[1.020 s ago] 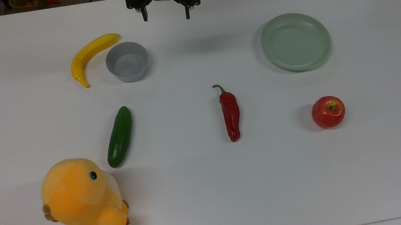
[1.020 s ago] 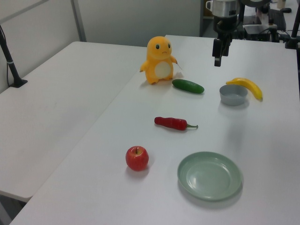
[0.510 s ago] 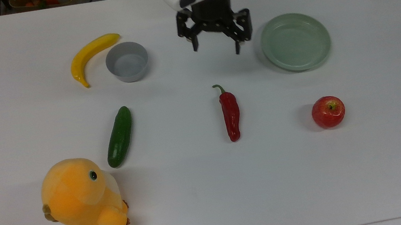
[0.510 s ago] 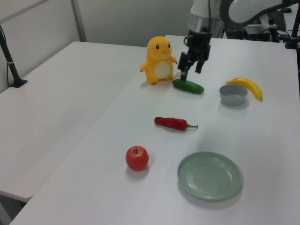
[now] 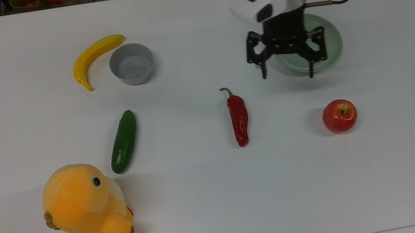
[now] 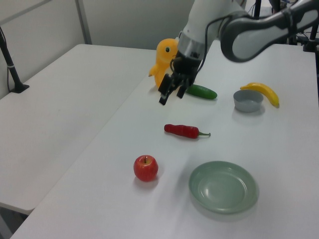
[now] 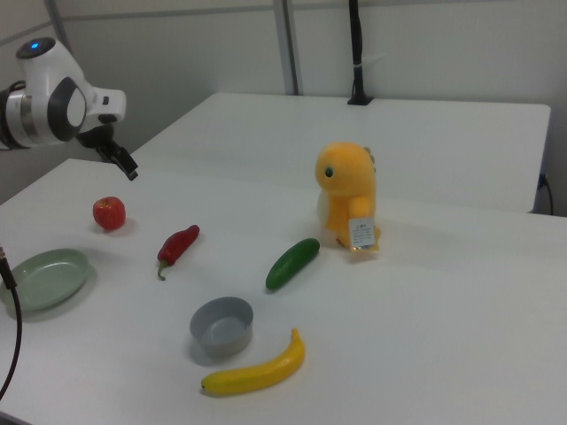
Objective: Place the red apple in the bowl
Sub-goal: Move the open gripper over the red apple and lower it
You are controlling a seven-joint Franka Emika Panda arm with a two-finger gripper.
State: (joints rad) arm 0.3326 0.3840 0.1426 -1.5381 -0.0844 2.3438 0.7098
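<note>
reach is the step in hand: the black gripper, jaws spread and empty, hangs over the pale green plate, so it should centre above the small round red apple alone on the white desk, then descend straight. the left view shows the height; the top view shows the grey bowl well apart.

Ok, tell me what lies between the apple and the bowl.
On the table, the chili lies roughly between the apple and the bowl. It is low; a lifted carry should clear it.
</note>
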